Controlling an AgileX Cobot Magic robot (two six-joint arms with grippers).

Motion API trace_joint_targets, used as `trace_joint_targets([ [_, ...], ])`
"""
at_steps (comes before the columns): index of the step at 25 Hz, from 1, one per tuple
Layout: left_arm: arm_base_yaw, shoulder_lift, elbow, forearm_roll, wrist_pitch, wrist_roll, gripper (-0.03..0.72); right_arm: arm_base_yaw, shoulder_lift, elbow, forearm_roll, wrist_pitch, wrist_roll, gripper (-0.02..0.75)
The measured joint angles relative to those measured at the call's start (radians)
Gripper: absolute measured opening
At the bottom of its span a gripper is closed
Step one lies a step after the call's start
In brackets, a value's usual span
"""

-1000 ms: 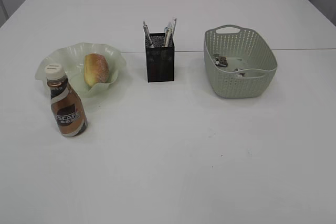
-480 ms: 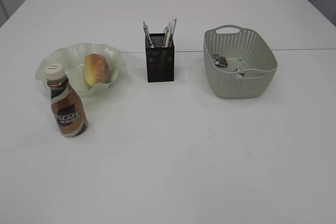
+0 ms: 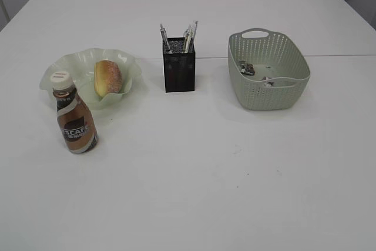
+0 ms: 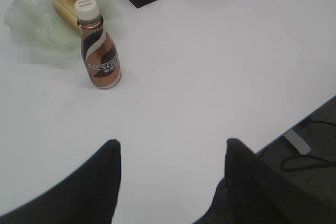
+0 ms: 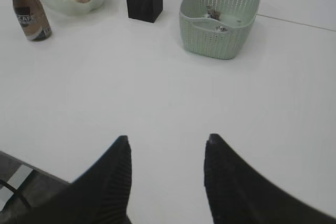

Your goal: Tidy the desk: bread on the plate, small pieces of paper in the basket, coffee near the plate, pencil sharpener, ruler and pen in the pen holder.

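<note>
Basket [image 3: 268,79] contents too small to identify (paper scraps?). Bread [image 3: 107,78] on plate [image 3: 59,72], coffee [image 3: 74,120] beside it, pens in holder [image 3: 178,70]. Left gripper [image 4: 170,156] and right gripper [image 5: 167,153] both open, empty, near table edge.

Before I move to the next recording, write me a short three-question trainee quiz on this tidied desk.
1. True or false: the bread lies on the plate.
2. The coffee bottle stands: A) inside the basket, B) upright beside the plate, C) tipped over against the pen holder.
3. Are the left hand and right hand gripping anything?

Key: 1 true; 2 B; 3 no, both are open and empty above the table.
</note>
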Motion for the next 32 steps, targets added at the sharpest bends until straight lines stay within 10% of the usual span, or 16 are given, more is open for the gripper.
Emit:
trace_joint_targets([
  [32,0.0,-0.175,0.139,0.047,0.017,-0.004,0.457,0.0,-0.027,0.081,-0.002,0.041,-0.018,0.333],
])
